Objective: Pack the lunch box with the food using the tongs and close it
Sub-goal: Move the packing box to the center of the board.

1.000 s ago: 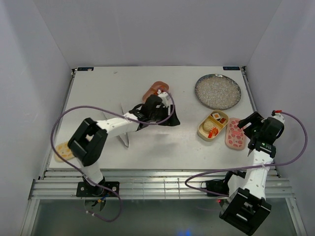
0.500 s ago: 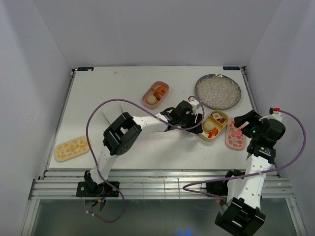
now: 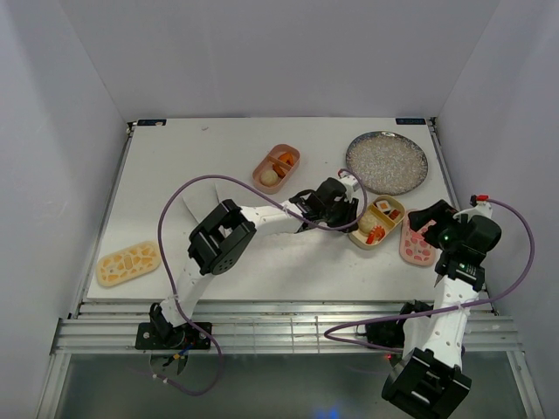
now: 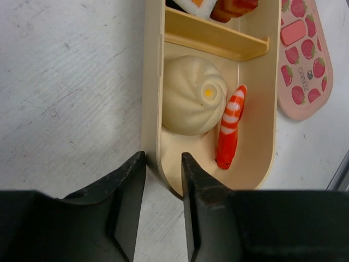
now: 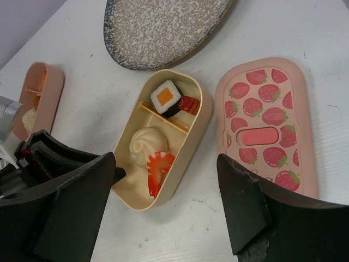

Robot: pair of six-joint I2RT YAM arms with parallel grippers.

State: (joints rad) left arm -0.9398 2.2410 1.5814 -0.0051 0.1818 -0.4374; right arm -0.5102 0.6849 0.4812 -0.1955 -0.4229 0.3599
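**Food in the trays, both lids off, stacking and closing left to do**

Nearest the arm bases, the right gripper (image 5: pixel 166 164) hovers with its fingers (image 5: pixel 71 213) spread wide and nothing between them. It hangs over the near right of the worktop (image 3: pixel 175 157). At the near left edge, well apart from everything else, lies the tan lid (image 3: pixel 128 263), flat, pebble pattern up.

Below the right gripper the pink lid (image 5: pixel 265 123) lies flat, printed with strawberries, just beside the tan tray (image 4: pixel 154 82). That tray is filled: a cream bun (image 4: pixel 192 101) and a striped orange shrimp (image 4: pixel 230 126) share the nearer compartment. Beyond the divider sit an orange-topped roll (image 5: pixel 165 97) and a red piece (image 5: pixel 188 103).

The left gripper (image 4: pixel 162 158) reaches across to this tray's end. Its fingers are apart and astride the side wall, one outside and one inside, with a sliver of gap on the inner side; they are not clamped on it.

Farther back the pink tray (image 5: pixel 50 68) stands alone, holding a white ball and orange pieces. To the right of it is the speckled plate (image 3: pixel 386 162).

All the food that shows lies in the two trays, so the packing looks done. Bringing the trays together and fitting both lids remains. Neither gripper holds the tongs, and I cannot pick them out with certainty.
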